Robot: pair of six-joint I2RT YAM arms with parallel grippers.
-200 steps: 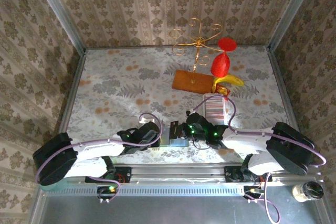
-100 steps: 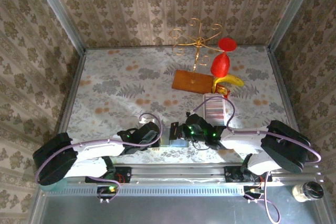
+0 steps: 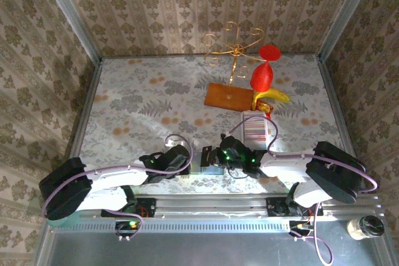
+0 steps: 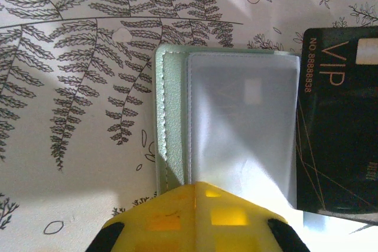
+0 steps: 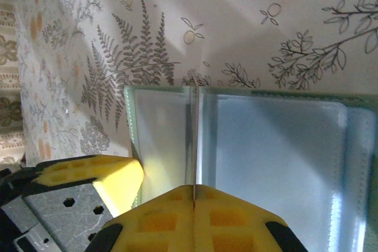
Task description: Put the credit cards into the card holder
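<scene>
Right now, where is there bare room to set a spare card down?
Free: the table's left half, from the left wall to the wooden board. Crowded: back right by the banana and ribbed tray; near centre, the left gripper and right gripper at the card holder.

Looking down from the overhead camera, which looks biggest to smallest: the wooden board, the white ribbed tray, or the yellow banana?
1. Wooden board and white ribbed tray: about alike, too close to rank.
2. Yellow banana: clearly the smallest.
</scene>
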